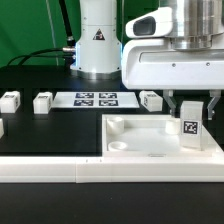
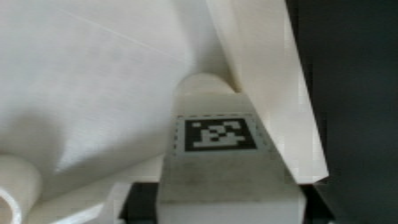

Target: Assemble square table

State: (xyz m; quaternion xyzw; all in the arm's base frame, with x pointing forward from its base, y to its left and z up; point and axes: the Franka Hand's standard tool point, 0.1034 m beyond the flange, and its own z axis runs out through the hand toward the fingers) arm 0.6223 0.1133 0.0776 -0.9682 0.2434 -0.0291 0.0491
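The square table's white slab (image 1: 150,138) lies flat at the exterior view's right, with round sockets (image 1: 118,125) showing near its left corners. My gripper (image 1: 190,118) hangs over the slab's right part, shut on a white block leg (image 1: 190,130) held upright, its black-and-white tag facing the camera. In the wrist view the leg (image 2: 217,150) runs out from between my dark fingers (image 2: 148,200), with the gripper (image 2: 217,208) closed against both its sides. The slab (image 2: 89,80) fills the space behind the leg. The leg's lower end touches the slab.
Three loose white legs (image 1: 10,100) (image 1: 42,101) (image 1: 150,99) lie in a row on the black table, beside the marker board (image 1: 95,99). A long white border wall (image 1: 90,172) runs along the front. The arm's white base (image 1: 97,45) stands at the back.
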